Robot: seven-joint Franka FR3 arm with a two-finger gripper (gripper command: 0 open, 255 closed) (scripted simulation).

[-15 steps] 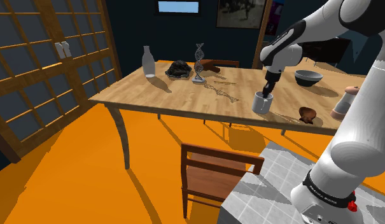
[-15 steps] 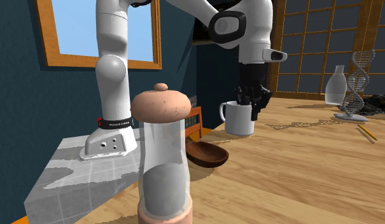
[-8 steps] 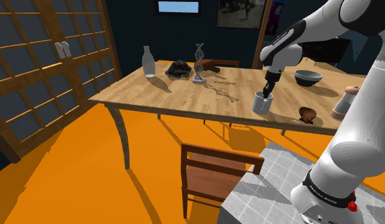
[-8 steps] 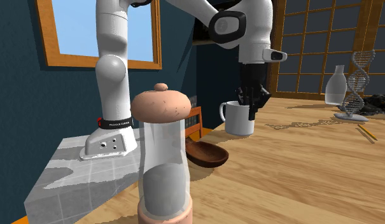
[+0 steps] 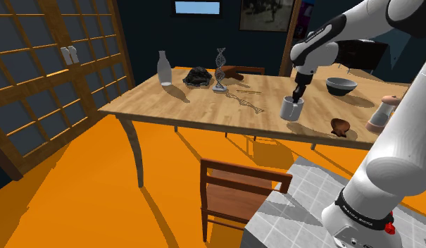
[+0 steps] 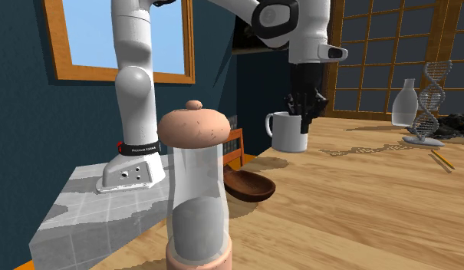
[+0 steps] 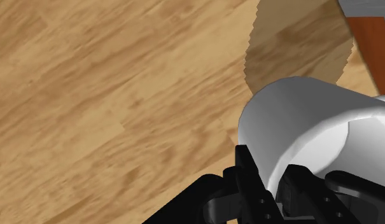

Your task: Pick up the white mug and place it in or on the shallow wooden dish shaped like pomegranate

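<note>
My fingers [image 7: 246,175] clamped on mug [image 7: 293,114] rim — I'd keep it upright, clear the table [image 6: 360,207] — centre over dish [image 6: 251,186] before release

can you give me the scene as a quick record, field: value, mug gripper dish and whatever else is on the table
mug: white mug, upright, looks raised just off the table
gripper: gripper shut on the mug's rim, one finger inside, one outside
dish: brown wooden dish, empty, to the shoulder view's right of the mug, apart from it
other items: grey bowl, grinder, DNA model, bottle
task state: mug not yet in the dish
</note>
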